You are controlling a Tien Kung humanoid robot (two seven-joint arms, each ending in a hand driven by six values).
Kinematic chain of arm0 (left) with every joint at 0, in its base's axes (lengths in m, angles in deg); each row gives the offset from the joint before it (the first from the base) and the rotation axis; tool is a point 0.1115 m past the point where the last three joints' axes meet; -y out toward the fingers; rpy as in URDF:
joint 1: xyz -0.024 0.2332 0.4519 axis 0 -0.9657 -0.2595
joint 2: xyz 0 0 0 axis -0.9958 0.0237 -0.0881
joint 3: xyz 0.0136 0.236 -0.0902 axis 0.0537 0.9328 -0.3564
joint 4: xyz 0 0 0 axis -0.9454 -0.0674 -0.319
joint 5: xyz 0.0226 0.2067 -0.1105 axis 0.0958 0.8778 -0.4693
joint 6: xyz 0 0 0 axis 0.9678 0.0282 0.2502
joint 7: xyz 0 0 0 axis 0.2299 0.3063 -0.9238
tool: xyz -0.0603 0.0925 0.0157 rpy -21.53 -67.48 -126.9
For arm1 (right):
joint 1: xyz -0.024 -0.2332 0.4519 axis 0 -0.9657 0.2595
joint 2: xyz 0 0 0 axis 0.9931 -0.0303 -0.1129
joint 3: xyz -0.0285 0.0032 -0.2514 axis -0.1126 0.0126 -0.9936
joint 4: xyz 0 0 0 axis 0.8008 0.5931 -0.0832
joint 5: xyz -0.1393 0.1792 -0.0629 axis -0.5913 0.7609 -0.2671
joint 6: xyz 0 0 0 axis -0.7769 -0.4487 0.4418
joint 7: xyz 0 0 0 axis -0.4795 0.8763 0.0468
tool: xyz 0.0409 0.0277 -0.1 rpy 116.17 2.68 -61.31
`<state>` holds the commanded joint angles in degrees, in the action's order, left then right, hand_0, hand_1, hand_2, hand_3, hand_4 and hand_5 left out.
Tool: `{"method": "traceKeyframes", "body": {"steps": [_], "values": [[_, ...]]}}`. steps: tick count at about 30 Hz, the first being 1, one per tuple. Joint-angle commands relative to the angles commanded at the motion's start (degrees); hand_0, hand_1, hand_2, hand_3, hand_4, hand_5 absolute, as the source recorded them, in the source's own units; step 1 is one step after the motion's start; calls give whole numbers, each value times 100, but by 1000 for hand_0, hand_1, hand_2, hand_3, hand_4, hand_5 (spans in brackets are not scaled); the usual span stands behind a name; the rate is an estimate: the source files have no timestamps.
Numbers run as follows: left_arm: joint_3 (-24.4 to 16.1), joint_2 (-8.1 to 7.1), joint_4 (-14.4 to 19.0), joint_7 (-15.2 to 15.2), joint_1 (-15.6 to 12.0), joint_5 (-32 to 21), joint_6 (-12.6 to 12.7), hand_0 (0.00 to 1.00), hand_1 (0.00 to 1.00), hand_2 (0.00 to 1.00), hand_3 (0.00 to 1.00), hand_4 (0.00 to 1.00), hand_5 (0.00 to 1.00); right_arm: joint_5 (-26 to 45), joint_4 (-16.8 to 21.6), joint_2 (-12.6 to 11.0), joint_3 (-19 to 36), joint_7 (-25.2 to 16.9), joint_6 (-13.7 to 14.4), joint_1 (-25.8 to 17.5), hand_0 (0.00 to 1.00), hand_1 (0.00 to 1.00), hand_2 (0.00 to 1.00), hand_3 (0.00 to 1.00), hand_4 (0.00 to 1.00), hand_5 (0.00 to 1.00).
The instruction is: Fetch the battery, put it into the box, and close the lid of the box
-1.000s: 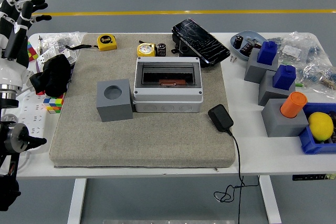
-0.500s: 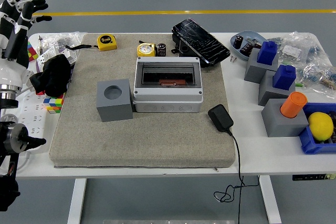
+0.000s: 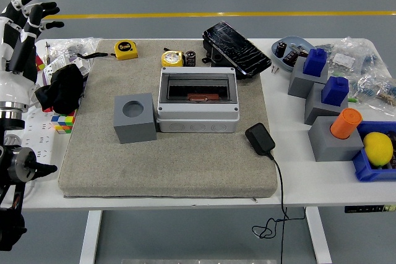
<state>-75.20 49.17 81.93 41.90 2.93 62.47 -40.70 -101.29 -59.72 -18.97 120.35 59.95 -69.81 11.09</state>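
The grey box (image 3: 198, 102) stands in the middle of the beige mat (image 3: 167, 153), with a dark recess on top and a small brown piece showing inside. Whether its lid is down I cannot tell. A small black cylindrical battery (image 3: 190, 58) stands upright behind the box, beside a round yellow tape measure (image 3: 172, 59). My left hand (image 3: 32, 8) is raised at the far left edge, well away from both, fingers spread and holding nothing. The right arm is out of view.
A grey cube with a round hole (image 3: 134, 117) sits left of the box, a black charger (image 3: 260, 139) with its cable to the right. A dark glossy cracked panel (image 3: 236, 48) lies behind. Grey and blue blocks (image 3: 322, 85), a dish (image 3: 291, 51), a lemon (image 3: 378, 148) crowd the right.
My left hand has barely moved. Nothing on the table has moved.
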Motion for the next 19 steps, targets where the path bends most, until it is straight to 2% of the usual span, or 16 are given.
{"method": "traceKeyframes", "body": {"steps": [8, 19], "values": [[156, 25, -56, -87, -102, 12, -61, 463, 641, 596, 665, 998, 618, -44, 0, 4, 143, 8, 15, -107, 647, 644, 671, 580, 998, 558], [421, 47, -295, -153, -68, 9, -117, 472, 650, 605, 669, 998, 616, 40, 0, 20, 107, -30, 12, -156, 647, 643, 671, 579, 998, 558]]}}
